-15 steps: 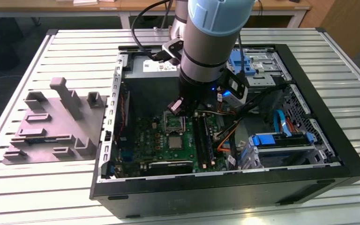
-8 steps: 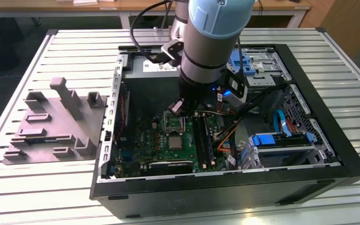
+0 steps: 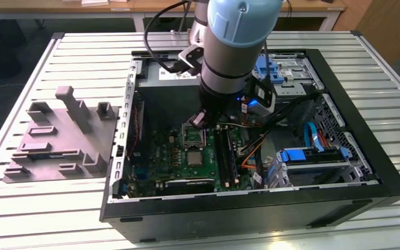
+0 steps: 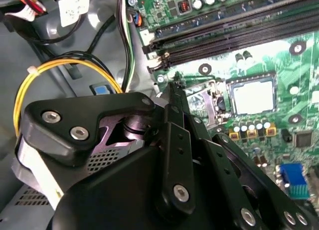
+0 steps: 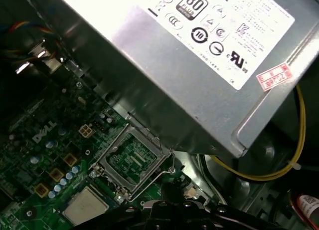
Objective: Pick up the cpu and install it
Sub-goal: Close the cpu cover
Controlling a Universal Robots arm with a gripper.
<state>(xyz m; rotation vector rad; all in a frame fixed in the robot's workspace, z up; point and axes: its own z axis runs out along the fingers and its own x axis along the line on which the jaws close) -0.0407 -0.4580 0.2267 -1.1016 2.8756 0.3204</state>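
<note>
An open black computer case (image 3: 366, 172) lies on a slatted metal table (image 3: 68, 219). Inside it sit a green motherboard (image 3: 186, 164), blue drive brackets (image 3: 304, 154) and a grey power supply (image 5: 199, 75), with a yellow cable (image 5: 279, 172) just beside the supply. A grey moulded fixture (image 3: 58, 138) rests on the table at the exterior view's left of the case.

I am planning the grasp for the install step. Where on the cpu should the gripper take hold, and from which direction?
Probably from straight above, pinching two opposite edges. The cpu lies flat on the green motherboard, metal top up, beside the open socket frame, so only its thin rim offers a hold. Small capacitors line one edge; the other pair of edges looks freer. The gripper hangs near the socket.
</note>
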